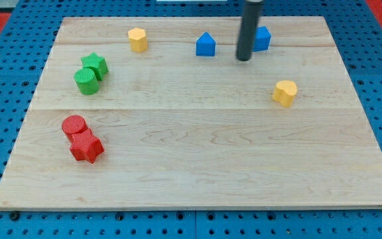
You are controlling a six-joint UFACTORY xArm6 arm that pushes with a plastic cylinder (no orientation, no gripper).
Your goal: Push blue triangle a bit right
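The blue triangle (205, 44) sits near the view's top, a little right of centre, on the wooden board (197, 159). My tip (244, 58) is at the end of the dark rod, to the right of the blue triangle and apart from it. A second blue block (262, 38) stands just right of the rod, partly hidden behind it; its shape is unclear.
A yellow hexagon-like block (137, 39) is at the top left. A yellow heart (285, 92) is at the right. A green star (95, 64) touches a green cylinder (86, 81) at the left. A red cylinder (74, 126) touches a red star (86, 147) at the lower left.
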